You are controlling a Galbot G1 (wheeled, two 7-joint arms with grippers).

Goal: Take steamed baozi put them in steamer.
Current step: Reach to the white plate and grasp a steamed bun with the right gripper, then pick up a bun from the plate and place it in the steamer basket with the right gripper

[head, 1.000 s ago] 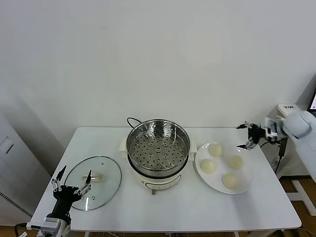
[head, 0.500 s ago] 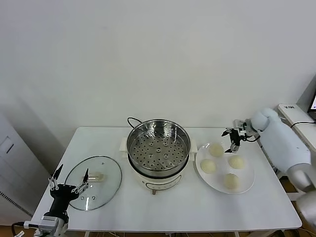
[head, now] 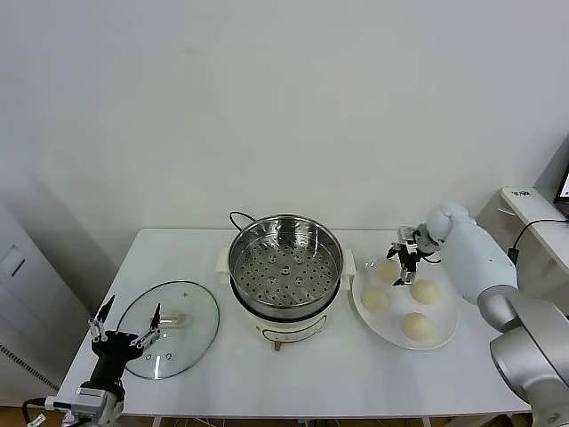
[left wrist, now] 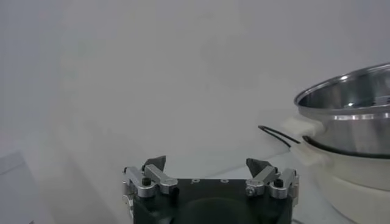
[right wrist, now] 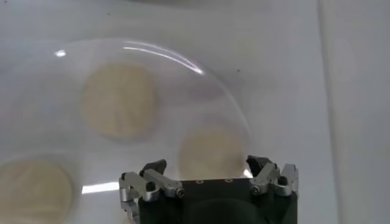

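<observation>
White tabletop [head: 338, 374] under a pale wall carries a round shiny steel steamer basket [head: 284, 261] on its white pot base. Four cream-white round baozi [head: 374, 300] lie on a flat white plate [head: 444, 334] beside it. Above the farthest bun, the right gripper [head: 406, 264] hovers with fingers spread, holding nothing. At the near-left corner, by the round glass lid [head: 168, 329], the left gripper [head: 124, 327] rests with jaws apart.

Your white table [head: 293, 378]: steamer [head: 284, 262] centre, glass lid [head: 167, 329] to its left, plate [head: 442, 334] to its right.
</observation>
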